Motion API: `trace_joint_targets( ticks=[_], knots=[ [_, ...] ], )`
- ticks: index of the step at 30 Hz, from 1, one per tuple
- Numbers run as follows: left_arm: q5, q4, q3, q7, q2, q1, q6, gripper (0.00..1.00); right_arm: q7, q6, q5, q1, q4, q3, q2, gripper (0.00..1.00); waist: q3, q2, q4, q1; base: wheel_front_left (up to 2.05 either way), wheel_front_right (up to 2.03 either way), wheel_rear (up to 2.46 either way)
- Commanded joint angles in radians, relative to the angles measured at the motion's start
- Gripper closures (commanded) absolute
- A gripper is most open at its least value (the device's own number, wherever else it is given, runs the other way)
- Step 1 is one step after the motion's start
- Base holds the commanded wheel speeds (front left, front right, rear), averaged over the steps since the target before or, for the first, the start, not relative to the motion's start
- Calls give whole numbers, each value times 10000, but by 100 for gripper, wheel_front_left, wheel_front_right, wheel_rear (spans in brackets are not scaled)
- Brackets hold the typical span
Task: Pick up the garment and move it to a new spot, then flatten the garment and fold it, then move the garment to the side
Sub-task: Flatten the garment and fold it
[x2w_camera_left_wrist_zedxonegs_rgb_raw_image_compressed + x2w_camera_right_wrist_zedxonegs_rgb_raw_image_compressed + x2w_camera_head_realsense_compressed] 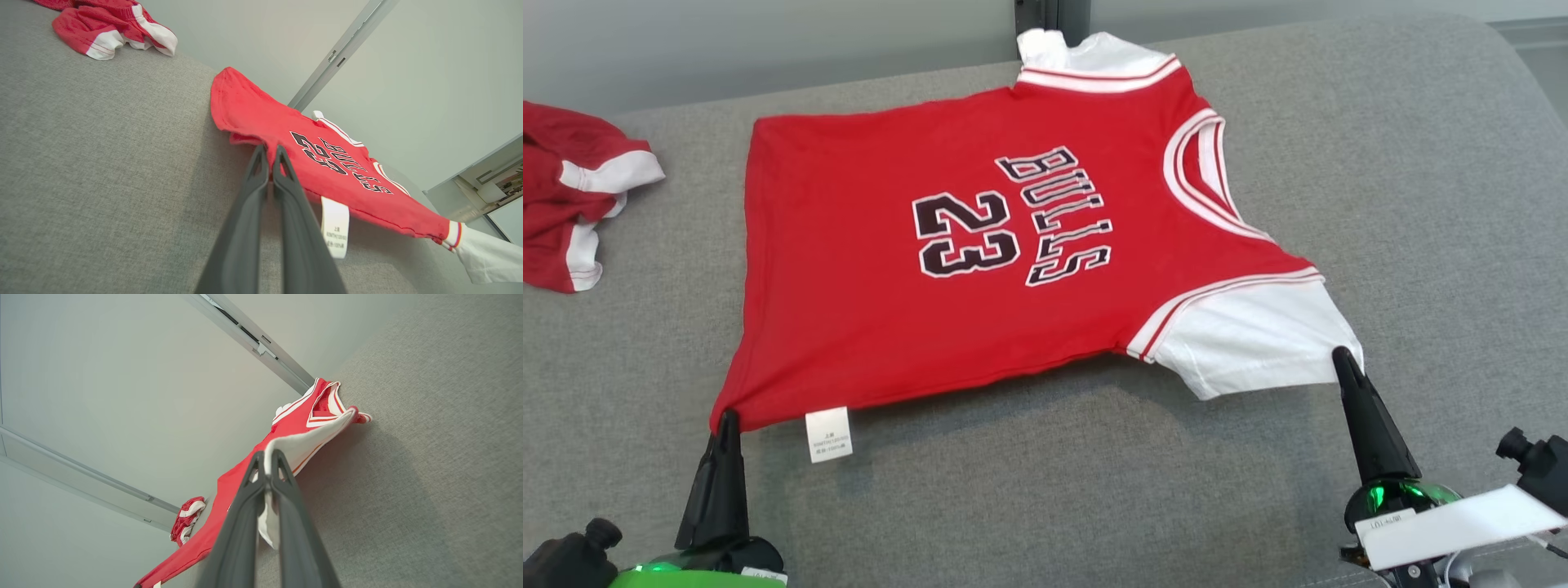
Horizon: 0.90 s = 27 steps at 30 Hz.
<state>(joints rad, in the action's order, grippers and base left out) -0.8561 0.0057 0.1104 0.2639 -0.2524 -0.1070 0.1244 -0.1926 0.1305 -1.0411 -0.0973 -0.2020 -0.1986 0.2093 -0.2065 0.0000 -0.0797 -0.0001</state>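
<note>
My left pincer [727, 416], at the lower left of the frame, is clamped tight on the hem corner of the red cotton jersey with white sleeves and a black "23" [866, 278]. My right pincer [1340, 355], lower right, is pinched shut on its near white sleeve [1258, 335]. The jersey spans the middle of the grey fabric surface [1421, 163], with its near edge lifted and its far side lying flat. A crumpled red-and-white garment [564, 204] sits at the upper left.
</note>
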Motion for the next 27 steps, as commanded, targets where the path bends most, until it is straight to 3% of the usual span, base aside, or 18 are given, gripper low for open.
trace_joint_targets(
  ticks=[1,7,13,20,27],
  knots=[
    [106,-266,-178,4,108,-248,53,100,77,3,51,-306,-290,81,14,100,343,0,2,1,0,0,0],
    [250,-1367,-443,3,258,-1136,54,100,431,3,240,-1188,-1075,328,-10,100,449,0,-18,1,0,0,0],
    [65,-1677,-24,-174,10,-1862,65,100,832,3,354,-2137,-1188,572,-194,100,667,0,202,1,0,0,0],
    [-276,-315,371,-233,242,-1418,71,100,1434,3,875,-2000,-1,646,-751,100,1182,0,303,1,0,0,0],
    [-596,951,436,-187,676,-774,67,100,1443,3,681,-1373,1163,604,-1047,100,1586,0,269,1,0,0,0]
  ],
)
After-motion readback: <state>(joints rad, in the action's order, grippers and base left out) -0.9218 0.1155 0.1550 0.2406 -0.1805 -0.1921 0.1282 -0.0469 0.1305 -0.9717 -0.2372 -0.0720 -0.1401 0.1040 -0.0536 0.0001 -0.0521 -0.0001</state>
